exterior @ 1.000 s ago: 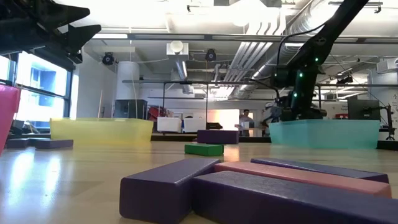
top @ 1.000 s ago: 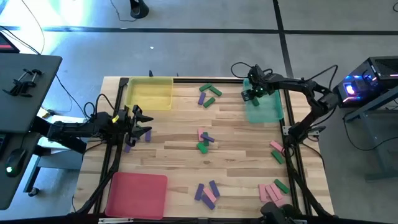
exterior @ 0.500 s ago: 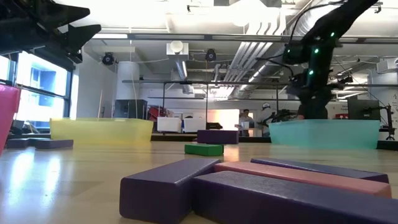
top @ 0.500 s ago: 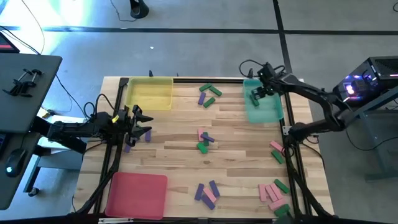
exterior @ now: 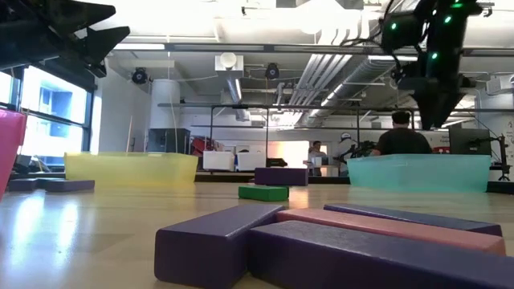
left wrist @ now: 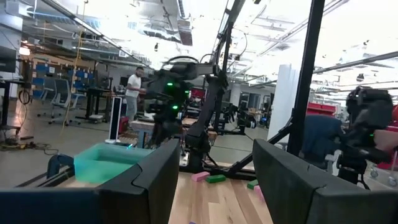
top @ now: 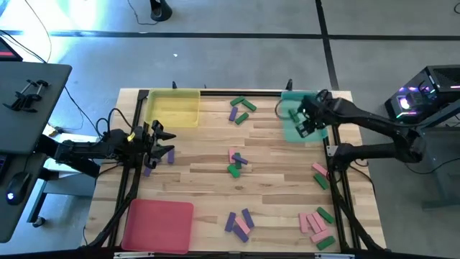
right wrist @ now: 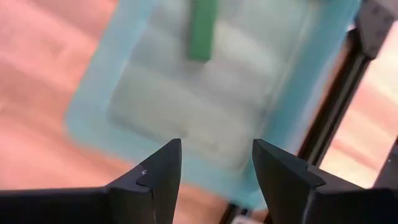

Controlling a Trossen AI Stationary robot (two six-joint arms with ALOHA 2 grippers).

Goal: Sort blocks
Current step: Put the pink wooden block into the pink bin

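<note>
High view: no writing is legible on anything. My right claw [top: 307, 124] hangs above the teal tray [top: 293, 129] at the counter's [top: 208, 173] far right corner, arm stretched in from the right edge, fingers [right wrist: 163, 167] apart and empty. One green block [right wrist: 203, 30] lies inside that tray. My left claw [top: 164, 142] hovers near the left edge, between the yellow tray [top: 172, 109] and red tray [top: 159, 224], parted, holding nothing. Other blocks [top: 237, 162] lie scattered mid-counter and along the right edge.
</note>
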